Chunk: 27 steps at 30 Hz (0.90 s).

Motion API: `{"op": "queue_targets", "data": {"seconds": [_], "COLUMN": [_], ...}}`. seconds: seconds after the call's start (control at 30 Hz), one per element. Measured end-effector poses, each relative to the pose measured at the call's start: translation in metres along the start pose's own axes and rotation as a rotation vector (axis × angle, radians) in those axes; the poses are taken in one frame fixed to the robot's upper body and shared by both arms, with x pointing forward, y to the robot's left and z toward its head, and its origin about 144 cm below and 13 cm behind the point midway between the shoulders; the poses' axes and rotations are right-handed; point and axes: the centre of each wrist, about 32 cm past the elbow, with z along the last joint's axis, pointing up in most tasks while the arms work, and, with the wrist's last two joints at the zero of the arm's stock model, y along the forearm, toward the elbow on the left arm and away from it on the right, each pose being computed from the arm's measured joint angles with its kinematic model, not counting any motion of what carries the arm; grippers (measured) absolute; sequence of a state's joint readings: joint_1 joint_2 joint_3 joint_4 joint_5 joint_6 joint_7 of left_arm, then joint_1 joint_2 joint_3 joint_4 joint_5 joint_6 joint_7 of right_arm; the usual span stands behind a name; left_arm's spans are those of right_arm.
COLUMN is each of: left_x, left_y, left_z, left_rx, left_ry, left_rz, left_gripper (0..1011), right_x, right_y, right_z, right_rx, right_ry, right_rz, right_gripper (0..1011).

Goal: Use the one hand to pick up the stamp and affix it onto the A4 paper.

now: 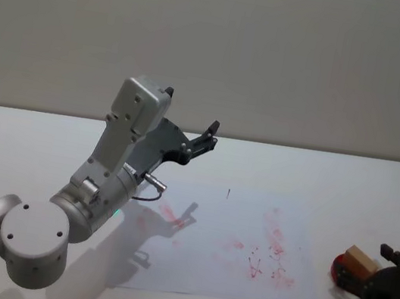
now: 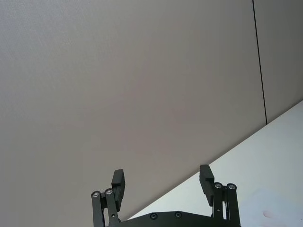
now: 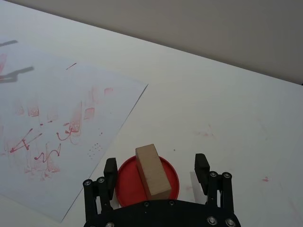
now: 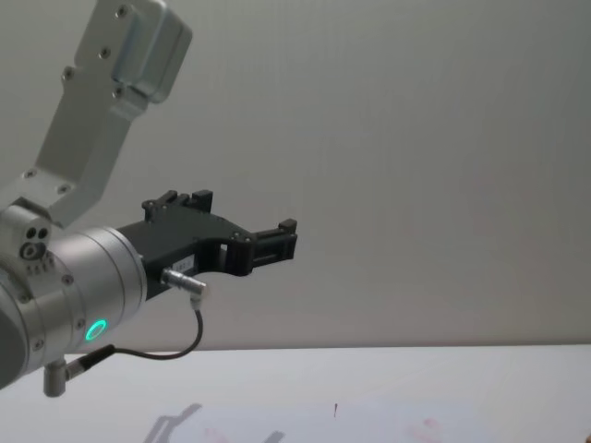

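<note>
Right wrist view had the clearest look. The right gripper (image 3: 155, 163) was spread wide with one finger on each side of the stamp (image 3: 152, 171), and neither was touching it as far as I could see. So my read was the pick-up step, right before the grasp, with nothing lifted yet.

The stamp was sitting on a round red ink pad (image 3: 124, 182), a shallow dish kind of thing, and it was the only thing in there. The block lay a bit askew to the fingers. The pad sat on the white table (image 3: 227, 104) near the right edge of the A4 paper (image 3: 57, 118), not on it. The sheet carried reddish smears and scribbles plus a small dark tick.

Next move, I'd guess, was to close on the block's flat sides. Since it was skewed, the wrist probably needed a small twist first, or the block could rotate in the pinch. After that, lift it off the pad, carry it over the sheet and press it down flat.

Left gripper (image 1: 208, 137) was parked up in the air over the paper's left part, fingers apart, holding nothing, aimed at the wall.
</note>
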<state>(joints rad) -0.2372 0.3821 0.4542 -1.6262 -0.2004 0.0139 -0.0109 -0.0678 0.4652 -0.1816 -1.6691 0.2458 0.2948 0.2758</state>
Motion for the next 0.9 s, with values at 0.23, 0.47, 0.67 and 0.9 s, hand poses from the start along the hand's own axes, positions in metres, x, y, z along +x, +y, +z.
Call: {"op": "queue_targets", "data": {"seconds": [0.23,0.47,0.67,0.9], "left_x": [0.0,0.0,0.0,0.0], "left_y": [0.0,0.0,0.0,0.0], "left_z": [0.0,0.0,0.0,0.0], "left_rx": [0.0,0.0,0.0,0.0], "left_ry": [0.0,0.0,0.0,0.0], "left_rz": [0.0,0.0,0.0,0.0], "left_gripper": [1001,1001,1001,1001], "right_x": [-0.0008,-0.0013,-0.0015,-0.0016], "right_y": [0.0026,0.0039,0.0046,0.0049], "right_z": [-0.0011,-0.0015,-0.0017,-0.0019], "right_rx": [-0.011,-0.016,-0.019,-0.021], "right_ry": [-0.003,-0.005,-0.006,-0.006], "right_rz": [0.002,0.003,0.004,0.004], "right_gripper": [901,729,534,304]}}
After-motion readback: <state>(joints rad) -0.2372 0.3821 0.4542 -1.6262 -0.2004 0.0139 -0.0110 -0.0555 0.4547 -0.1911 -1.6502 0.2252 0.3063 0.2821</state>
